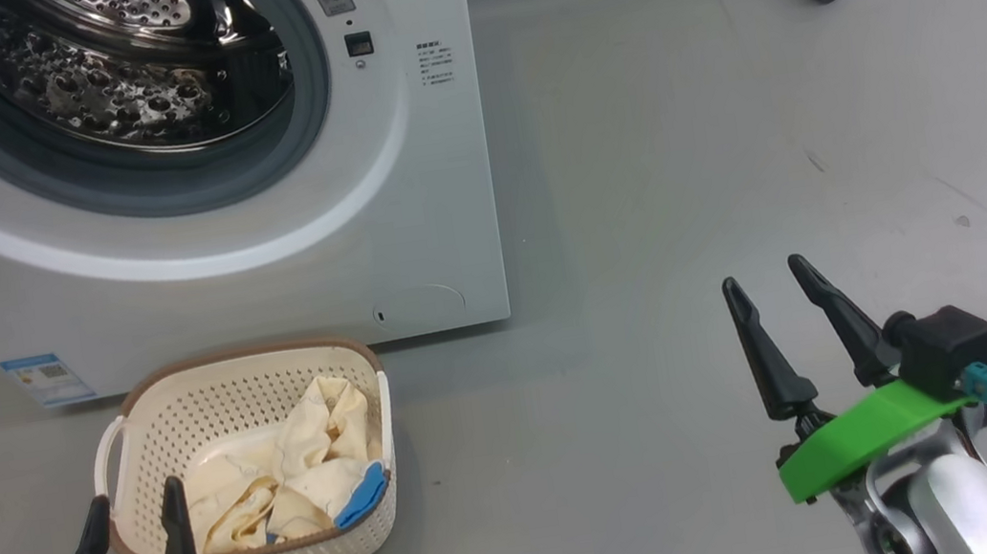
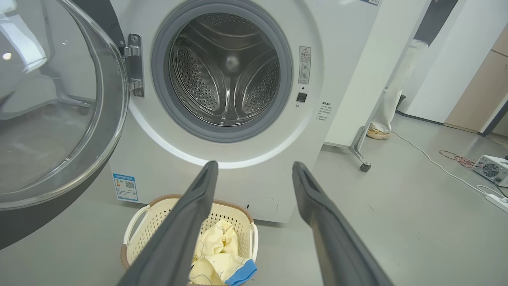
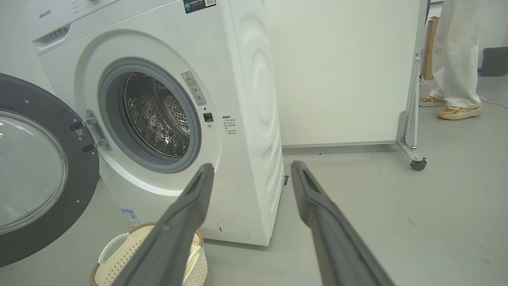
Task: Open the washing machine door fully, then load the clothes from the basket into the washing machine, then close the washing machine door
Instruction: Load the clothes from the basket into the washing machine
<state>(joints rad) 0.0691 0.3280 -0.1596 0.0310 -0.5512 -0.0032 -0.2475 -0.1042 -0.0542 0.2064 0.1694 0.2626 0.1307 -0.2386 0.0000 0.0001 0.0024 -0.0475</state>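
Both pairs of jaws are held spread apart, and nothing is gripped in them. On the left gripper (image 1: 135, 492) the two dark fingers are pointed up over the near edge of the basket (image 1: 186, 426), which is set on the floor (image 1: 678, 145) right ahead of those jaws. The fingertips are not touching the rim.

The clothes (image 1: 289, 470) are piled inside the basket, ahead of the left jaws and a bit to their right. A blue patch (image 1: 360, 499) is seen at the corner nearest to those jaws, on the right.

Past the basket, further ahead of the left jaws, the machine (image 1: 441, 178) is found, and the basket is placed just beside its front. The door (image 3: 79, 167) is swung wide open, out to the left of the left jaws, and its glass bowl is turned toward the room. The drum (image 2: 226, 71) is seen ahead of and above the left jaws, shiny and full of small holes, with a grey ring (image 2: 158, 79) around it. A small blue label (image 1: 46, 378) is stuck low on the machine, ahead of the left jaws and a little to the left.

The right gripper (image 1: 761, 271) is held over bare floor, well apart from the basket, which is off to the left of its jaws. The machine is found ahead of the right jaws and to their left. A white board (image 3: 341, 71) on wheels is seen ahead of them, and a person's legs (image 3: 456, 59) are seen past it, to the right.
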